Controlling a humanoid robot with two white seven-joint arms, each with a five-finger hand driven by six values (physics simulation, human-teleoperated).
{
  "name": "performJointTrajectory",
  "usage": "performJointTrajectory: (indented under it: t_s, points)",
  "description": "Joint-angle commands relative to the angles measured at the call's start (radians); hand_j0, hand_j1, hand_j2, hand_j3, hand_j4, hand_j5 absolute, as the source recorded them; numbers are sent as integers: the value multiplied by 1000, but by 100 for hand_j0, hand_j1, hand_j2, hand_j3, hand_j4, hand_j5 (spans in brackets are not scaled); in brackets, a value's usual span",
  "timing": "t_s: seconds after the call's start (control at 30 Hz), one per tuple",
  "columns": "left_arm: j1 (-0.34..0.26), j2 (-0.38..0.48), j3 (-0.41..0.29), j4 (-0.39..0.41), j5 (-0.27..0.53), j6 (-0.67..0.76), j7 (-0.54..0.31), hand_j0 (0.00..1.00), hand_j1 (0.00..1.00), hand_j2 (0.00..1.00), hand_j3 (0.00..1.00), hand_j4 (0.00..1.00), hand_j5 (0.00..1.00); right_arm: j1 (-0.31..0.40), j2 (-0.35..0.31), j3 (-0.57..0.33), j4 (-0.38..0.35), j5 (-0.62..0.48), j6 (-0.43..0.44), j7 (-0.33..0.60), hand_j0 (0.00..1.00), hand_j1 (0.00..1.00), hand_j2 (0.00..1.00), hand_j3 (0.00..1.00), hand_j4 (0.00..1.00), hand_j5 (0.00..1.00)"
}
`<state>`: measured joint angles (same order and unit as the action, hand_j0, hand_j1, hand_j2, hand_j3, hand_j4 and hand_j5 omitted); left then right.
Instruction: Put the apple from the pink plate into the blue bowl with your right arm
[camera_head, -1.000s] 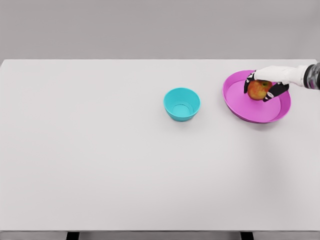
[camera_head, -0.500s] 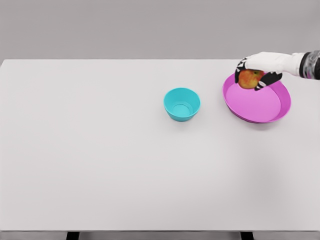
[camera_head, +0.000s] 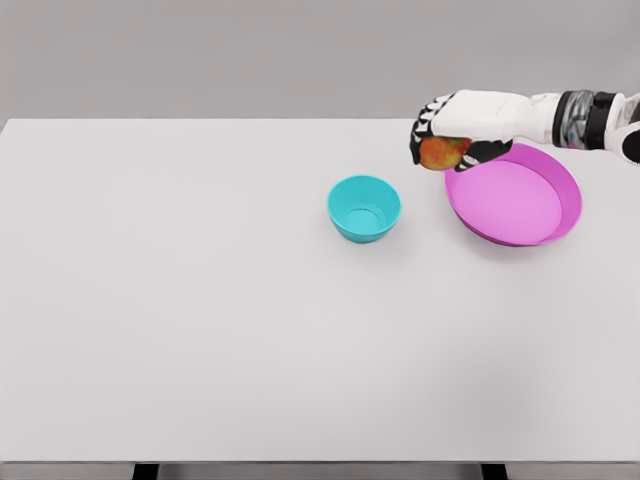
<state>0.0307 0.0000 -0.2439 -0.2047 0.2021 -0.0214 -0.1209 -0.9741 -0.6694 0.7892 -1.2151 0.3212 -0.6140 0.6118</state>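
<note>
right hand (camera_head: 452, 122) is gripping the apple (camera_head: 441, 152) up in the air, just past the pink plate's (camera_head: 555, 215) left rim, blue bowl (camera_head: 364, 208) sitting nearby on the white table (camera_head: 200, 320)

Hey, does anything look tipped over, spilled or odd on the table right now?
Nothing stands out. The turquoise bowl and pink plate sit upright on the white table; the right hand holds the red-yellow apple in the air.
</note>
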Motion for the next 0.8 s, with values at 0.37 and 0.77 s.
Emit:
performJointTrajectory:
  t_s: [0.37, 0.77]
  points:
    - [0, 0, 0, 1, 0, 0, 0, 100, 100, 100, 100, 100, 100, -2, 85, 61, -80, -4, 3, -1, 50, 50, 50, 50, 50, 50]
    - [0, 0, 0, 1, 0, 0, 0, 100, 100, 100, 100, 100, 100, 0, 125, 102, -54, 15, 16, -1, 50, 50, 50, 50, 50, 50]
